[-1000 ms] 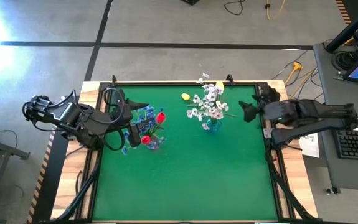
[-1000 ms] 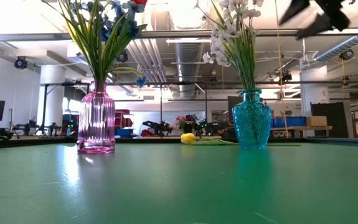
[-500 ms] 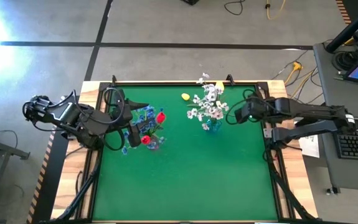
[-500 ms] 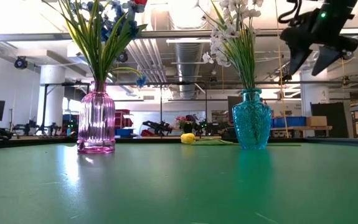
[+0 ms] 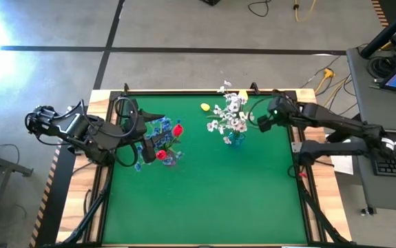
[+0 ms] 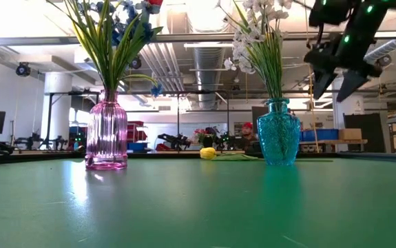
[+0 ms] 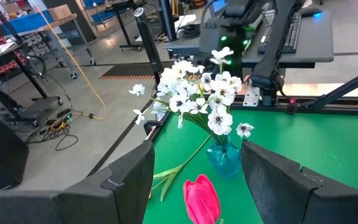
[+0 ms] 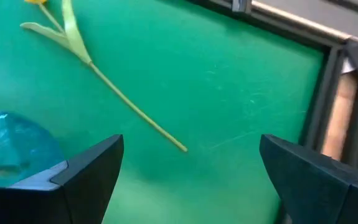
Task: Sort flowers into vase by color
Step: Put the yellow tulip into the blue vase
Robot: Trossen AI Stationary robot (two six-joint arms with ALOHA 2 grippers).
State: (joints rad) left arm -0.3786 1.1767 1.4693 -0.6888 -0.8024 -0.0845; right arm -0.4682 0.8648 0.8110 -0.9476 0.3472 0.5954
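I see my right gripper (image 5: pixel 261 122) spread wide and empty, just beside the textured turquoise glass vase (image 6: pixel 278 141) of white flowers (image 5: pixel 228 114). A long-stemmed yellow tulip (image 5: pixel 205 107) lies behind that vase. My left gripper (image 5: pixel 147 146), part-open, holds nothing that I can make out near the pink vase (image 6: pixel 106 135).

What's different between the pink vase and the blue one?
The pink vase is ribbed and straight-sided; the blue vase is bulbous and textured. The pink vase holds blue flowers with red tulips; the blue vase holds only white flowers. The pink vase stands toward the table's left, the blue toward its right. Both are see-through glass, upright on the green table.
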